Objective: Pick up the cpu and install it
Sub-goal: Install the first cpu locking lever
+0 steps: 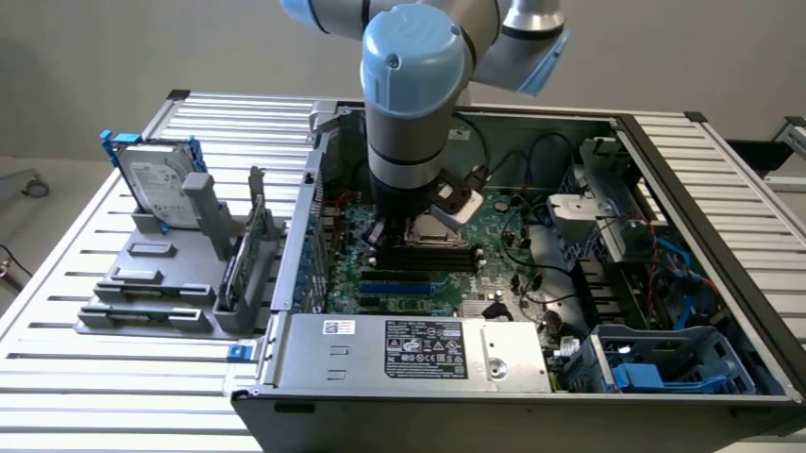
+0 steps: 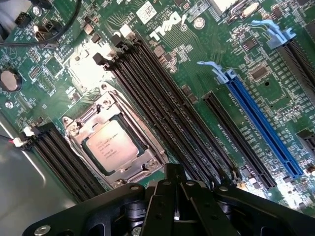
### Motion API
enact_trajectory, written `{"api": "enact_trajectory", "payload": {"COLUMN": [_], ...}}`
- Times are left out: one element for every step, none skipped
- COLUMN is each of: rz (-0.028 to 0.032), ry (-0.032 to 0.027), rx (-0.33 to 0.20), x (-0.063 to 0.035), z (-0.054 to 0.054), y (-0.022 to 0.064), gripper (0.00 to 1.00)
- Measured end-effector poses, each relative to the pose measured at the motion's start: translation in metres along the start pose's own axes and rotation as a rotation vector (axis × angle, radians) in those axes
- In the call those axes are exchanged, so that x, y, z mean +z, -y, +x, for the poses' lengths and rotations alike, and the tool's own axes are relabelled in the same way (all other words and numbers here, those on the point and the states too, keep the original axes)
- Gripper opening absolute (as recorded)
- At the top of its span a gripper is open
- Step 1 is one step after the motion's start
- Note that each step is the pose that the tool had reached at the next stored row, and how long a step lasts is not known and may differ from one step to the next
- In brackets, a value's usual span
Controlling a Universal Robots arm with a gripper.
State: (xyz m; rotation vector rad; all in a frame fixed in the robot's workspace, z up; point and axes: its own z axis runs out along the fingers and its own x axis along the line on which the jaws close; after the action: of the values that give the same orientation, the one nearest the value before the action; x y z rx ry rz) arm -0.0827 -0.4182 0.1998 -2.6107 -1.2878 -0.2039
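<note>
The cpu (image 2: 110, 146) sits flat inside the metal-framed socket (image 2: 74, 129) on the green motherboard (image 2: 197, 64), its pale silvery top showing, lying between two banks of black memory slots (image 2: 162, 108). The tool (image 2: 174, 196) hangs just beside the socket with its black fingers closed together, holding nothing. In the exterior view the arm (image 1: 410, 104) reaches down into the open computer case (image 1: 705, 236), centre of the frame; a hard drive (image 1: 158, 179) stands in a grey rack at upper left on the slatted surface (image 1: 75, 377).
</note>
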Motion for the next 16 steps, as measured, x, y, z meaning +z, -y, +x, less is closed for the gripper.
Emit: {"api": "enact_trajectory", "payload": {"rz": [0.0007, 0.0015, 0.0024, 0.0031, 0.0034, 0.0038, 0.004, 0.004, 0.004, 0.0039, 0.0042, 0.0046, 0.0047, 0.0049, 0.0052, 0.0056], "ry": [-0.0007, -0.0014, -0.0018, -0.0026, -0.0027, -0.003, -0.0033, -0.0032, -0.0031, -0.0031, -0.0035, -0.0045, -0.0039, -0.0029, -0.0026, -0.0023], "rx": [-0.001, -0.002, -0.003, -0.004, -0.005, -0.005, -0.006, -0.006, -0.006, -0.006, -0.006, -0.006, -0.006, -0.005, -0.005, -0.005], "x": [0.0018, 0.0036, 0.0049, 0.0064, 0.0074, 0.0081, 0.0086, 0.0089, 0.0091, 0.009, 0.0082, 0.0067, 0.0045, 0.0022, 0.0001, -0.0016], "z": [0.0, 0.0, 0.0, 0.0, 0.0, 0.0, 0.001, 0.001, 0.002, 0.002, 0.003, 0.004, 0.004, 0.005, 0.006, 0.007], "y": [0.0001, 0.0002, 0.0003, 0.0005, 0.0006, 0.0008, 0.001, 0.0015, 0.0022, 0.0029, 0.0034, 0.004, 0.0047, 0.0056, 0.0065, 0.0074], "gripper": [0.11, 0.11, 0.11, 0.11, 0.11, 0.11, 0.11, 0.11, 0.11, 0.11, 0.11, 0.11, 0.11, 0.11, 0.11, 0.11]}}
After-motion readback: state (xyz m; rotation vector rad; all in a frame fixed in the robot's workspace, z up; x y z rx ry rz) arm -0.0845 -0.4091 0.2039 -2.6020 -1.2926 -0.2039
